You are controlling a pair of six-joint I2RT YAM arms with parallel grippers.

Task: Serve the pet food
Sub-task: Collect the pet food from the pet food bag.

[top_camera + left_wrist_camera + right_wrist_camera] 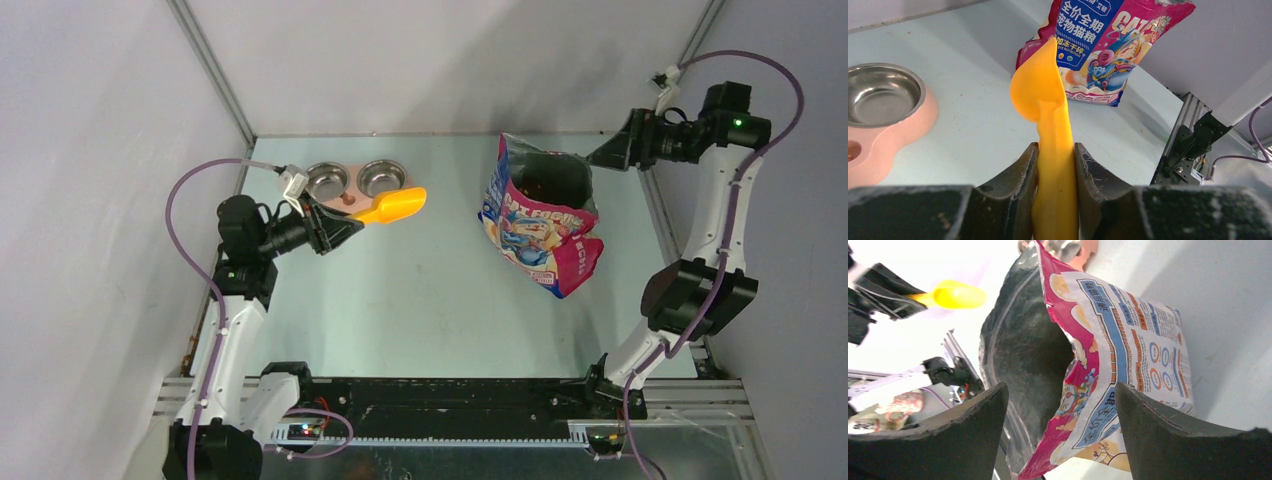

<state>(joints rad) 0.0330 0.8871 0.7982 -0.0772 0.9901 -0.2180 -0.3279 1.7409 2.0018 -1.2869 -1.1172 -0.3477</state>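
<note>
Right end effector [1060,390] gapes just beside the pet food bag [540,220]; left end effector [1055,149] clenches the scoop [1040,90].

The top camera looks down from high behind the near edge over the pale green table [400,310]. Each wrist camera peers close past its own fingers [1013,185] [948,435] — all three share the glossy pink-and-blue bag [540,225] [1098,45] [1128,340] and orange plastic scoop [395,207] [1048,100] [955,295].

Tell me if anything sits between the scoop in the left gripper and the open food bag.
Nothing visible does. The left gripper holds the orange scoop, and only bare table lies between it and the bag, whose mouth is open. The right gripper is open at the bag's other side, off that path.
</note>
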